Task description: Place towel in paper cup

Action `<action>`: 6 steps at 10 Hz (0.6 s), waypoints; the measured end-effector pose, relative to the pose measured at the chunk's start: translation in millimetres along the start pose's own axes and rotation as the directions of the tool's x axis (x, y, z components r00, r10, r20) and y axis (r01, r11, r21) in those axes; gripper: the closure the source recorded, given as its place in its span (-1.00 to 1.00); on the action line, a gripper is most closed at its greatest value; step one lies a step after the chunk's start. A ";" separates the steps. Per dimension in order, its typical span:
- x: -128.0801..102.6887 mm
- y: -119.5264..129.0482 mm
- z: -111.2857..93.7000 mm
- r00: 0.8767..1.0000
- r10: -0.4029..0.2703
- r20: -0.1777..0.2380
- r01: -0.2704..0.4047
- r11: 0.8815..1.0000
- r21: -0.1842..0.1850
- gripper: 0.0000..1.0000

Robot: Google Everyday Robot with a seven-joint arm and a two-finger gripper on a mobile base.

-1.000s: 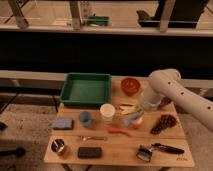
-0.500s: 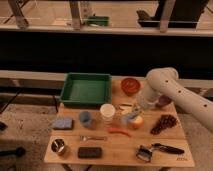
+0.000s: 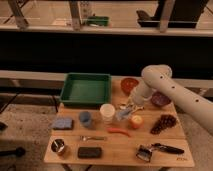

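The white paper cup stands upright near the middle of the wooden table. My gripper is just right of the cup, reaching down from the white arm. It is shut and empty, and hangs beside the cup's right side at about rim height. The towel is outside the cup.
A green tray sits at the back left. A blue cup and a blue towel are left of the paper cup. An orange, grapes, a red bowl, a purple bowl, a peeler and a metal cup are also on the table.
The arm and gripper have moved left with nothing held, from near the orange to right beside the paper cup.
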 end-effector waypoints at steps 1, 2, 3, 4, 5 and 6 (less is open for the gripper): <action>-6.4 -11.5 1.6 1.000 -0.025 0.005 0.025 1.000 0.004 1.00; -11.9 -18.9 4.5 0.999 -0.044 0.009 0.044 0.999 0.003 1.00; -16.7 -25.2 5.8 0.998 -0.060 0.012 0.060 0.998 0.005 1.00; -23.0 -32.5 8.1 0.996 -0.082 0.016 0.082 0.997 0.005 1.00; -28.4 -38.5 10.5 0.994 -0.106 0.023 0.106 0.994 0.006 1.00; -32.4 -42.6 12.7 0.992 -0.123 0.030 0.123 0.992 0.008 1.00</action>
